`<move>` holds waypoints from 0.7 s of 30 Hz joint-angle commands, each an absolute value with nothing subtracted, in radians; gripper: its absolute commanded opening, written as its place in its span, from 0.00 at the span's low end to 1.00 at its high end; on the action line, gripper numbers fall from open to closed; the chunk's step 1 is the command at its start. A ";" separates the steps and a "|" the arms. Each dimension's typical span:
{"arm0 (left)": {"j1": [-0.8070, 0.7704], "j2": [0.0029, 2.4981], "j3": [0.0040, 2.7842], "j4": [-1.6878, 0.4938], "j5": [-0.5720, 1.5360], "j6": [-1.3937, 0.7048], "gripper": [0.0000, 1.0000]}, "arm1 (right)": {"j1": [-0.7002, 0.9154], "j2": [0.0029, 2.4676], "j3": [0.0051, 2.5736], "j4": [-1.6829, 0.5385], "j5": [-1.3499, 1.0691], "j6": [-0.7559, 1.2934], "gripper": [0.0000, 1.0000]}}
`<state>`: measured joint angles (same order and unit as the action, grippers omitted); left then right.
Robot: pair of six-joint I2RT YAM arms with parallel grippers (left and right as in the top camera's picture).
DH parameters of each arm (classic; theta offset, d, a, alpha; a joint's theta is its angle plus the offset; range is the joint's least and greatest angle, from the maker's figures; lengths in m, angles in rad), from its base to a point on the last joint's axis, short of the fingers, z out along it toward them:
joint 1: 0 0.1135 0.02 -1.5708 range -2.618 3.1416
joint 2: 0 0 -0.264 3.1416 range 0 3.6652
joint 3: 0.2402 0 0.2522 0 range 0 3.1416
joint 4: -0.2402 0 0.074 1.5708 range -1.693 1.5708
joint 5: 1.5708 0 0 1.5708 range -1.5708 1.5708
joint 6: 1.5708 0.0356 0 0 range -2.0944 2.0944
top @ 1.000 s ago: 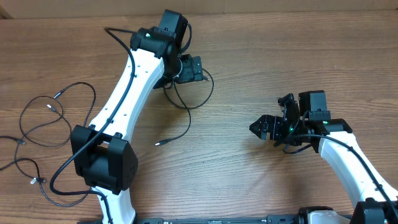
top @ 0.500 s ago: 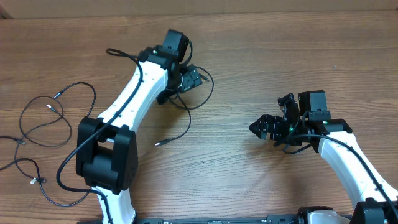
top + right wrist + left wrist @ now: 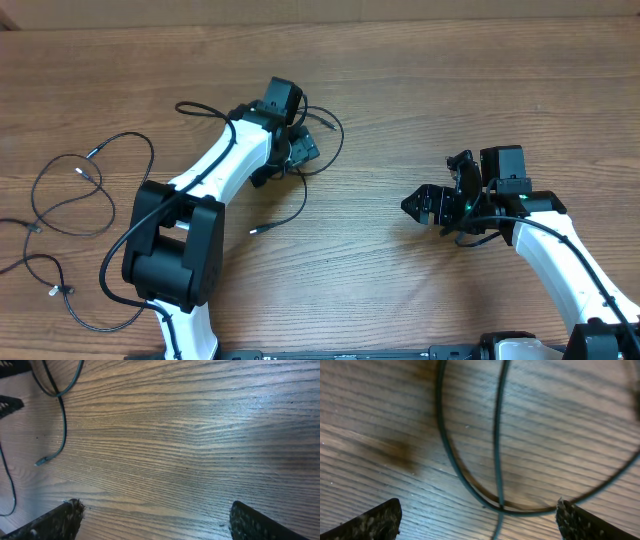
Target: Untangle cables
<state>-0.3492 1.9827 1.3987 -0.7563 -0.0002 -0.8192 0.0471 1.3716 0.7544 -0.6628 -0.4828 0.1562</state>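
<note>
While both arms sit low over the wooden surface [image 3: 400, 300], nearest stuff first: loose cables [image 3: 62, 232] sprawl on the outer side of the left arm, thin black loops overlapping each other, small plug tips at a few ends. Right end effector [image 3: 413, 205] is over bare wood on the right half, pointing toward centre. Its fingers [image 3: 55, 520] are spread wide with nothing between them, well apart from every cord. Mid-surface, one light-tipped plug end [image 3: 253, 231] lies free, its cord curving away toward the left wrist. Farthest out, the left end effector [image 3: 303, 148] is down over a looped cable [image 3: 341, 135], also opened wide. On the left wrist cam, that looped cable [image 3: 499, 435] crosses over itself flat on the wood between the two fingertips [image 3: 375, 520]. Its arc runs close up to the other tip, can't tell if it touches. Nothing gripped.
</note>
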 commanded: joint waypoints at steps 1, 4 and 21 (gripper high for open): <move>-0.348 1.975 1.356 -0.727 -0.027 -0.838 0.98 | 0.045 1.371 0.751 -0.656 -0.479 0.148 0.92; -0.348 1.975 1.348 -0.720 -0.028 -0.838 0.96 | 0.045 1.371 0.751 -0.656 -0.479 0.148 0.92; -0.405 1.975 1.348 -0.709 -0.116 -0.838 0.94 | 0.045 1.371 0.751 -0.656 -0.479 0.148 0.92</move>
<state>-0.3939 1.9827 1.3540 -0.7158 -0.0875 -0.8215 0.0471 1.3716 0.7544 -0.6624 -0.4824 0.1566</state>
